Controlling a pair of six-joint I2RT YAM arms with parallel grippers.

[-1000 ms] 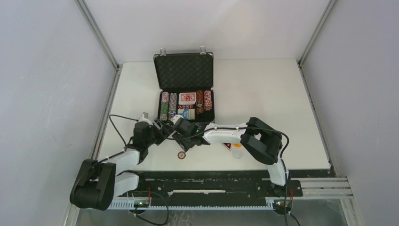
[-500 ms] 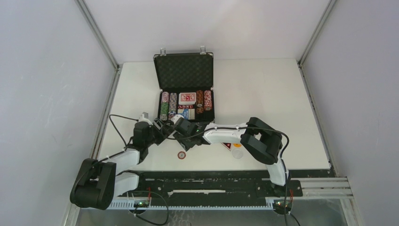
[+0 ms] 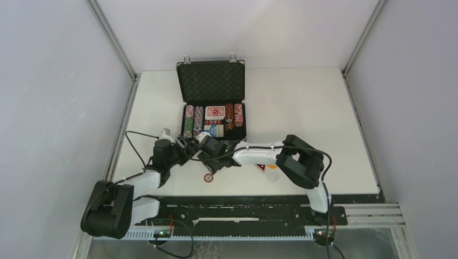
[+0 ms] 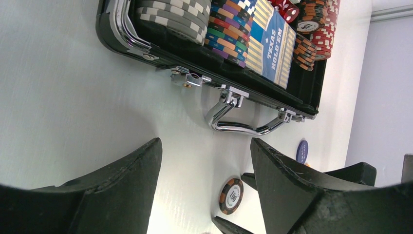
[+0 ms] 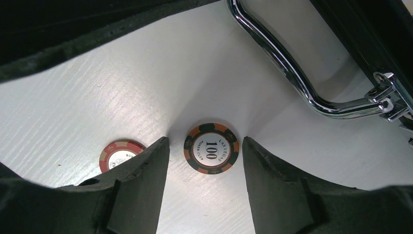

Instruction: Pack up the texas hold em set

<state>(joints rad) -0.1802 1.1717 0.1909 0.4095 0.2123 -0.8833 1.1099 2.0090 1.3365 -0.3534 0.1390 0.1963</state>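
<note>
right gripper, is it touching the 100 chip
Apart. The right wrist view shows the 100 chip lying flat inside the open right gripper, with bare table showing on both sides of it.

The right claw [image 5: 204, 146] is partly open, with a black finger [image 5: 141, 190] on each side. Between the fingers, a round chip [image 5: 211, 148] lies flat on the white desk [image 5: 97, 107]. It is orange and black and has 100 in the middle. A red chip [image 5: 119, 155] lies on the outer side of one finger, partly hidden behind it. A shiny metal handle [image 5: 287, 73] curves past the chips and joins the black case [image 5: 370, 44].
</note>
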